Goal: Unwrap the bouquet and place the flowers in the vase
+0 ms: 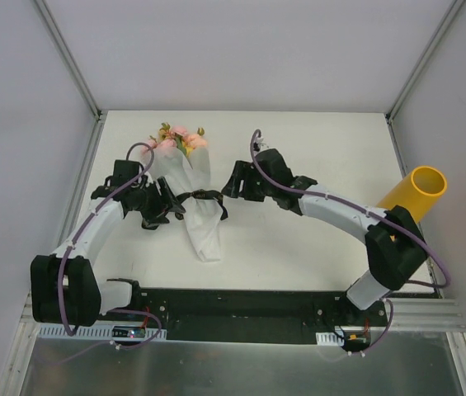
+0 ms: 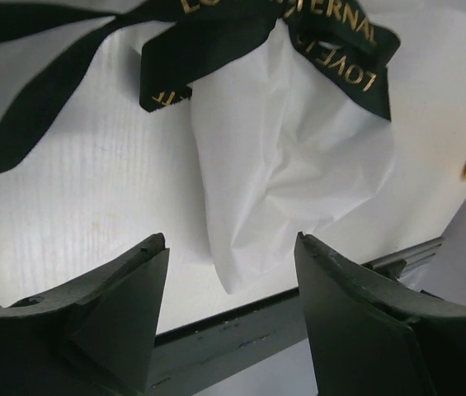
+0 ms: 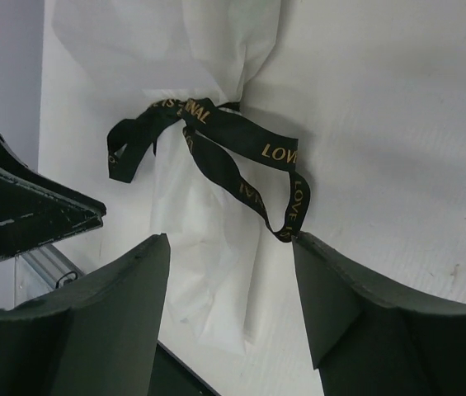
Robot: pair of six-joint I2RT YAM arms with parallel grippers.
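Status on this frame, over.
Left tool open, right tool open, both empty. Bouquet flat between them, wrapped, ribbon on. Vase at right edge. No obstruction seen.

place: robotics lab test cell | enclosure: plain pale panels [image 1: 18, 124] on aluminium posts [image 1: 68, 56] | bench: white table [image 1: 315, 148], aluminium rail [image 1: 430, 313] | gear: left arm [image 1: 92, 227], right arm [image 1: 331, 210] bolted to black base plate [image 1: 241, 305], exposed purple cable [image 1: 65, 285]

The top camera looks down from above and behind; both wrist cameras sit close, sharing the ribbon [image 3: 275, 152] on the bouquet [image 1: 204, 233].
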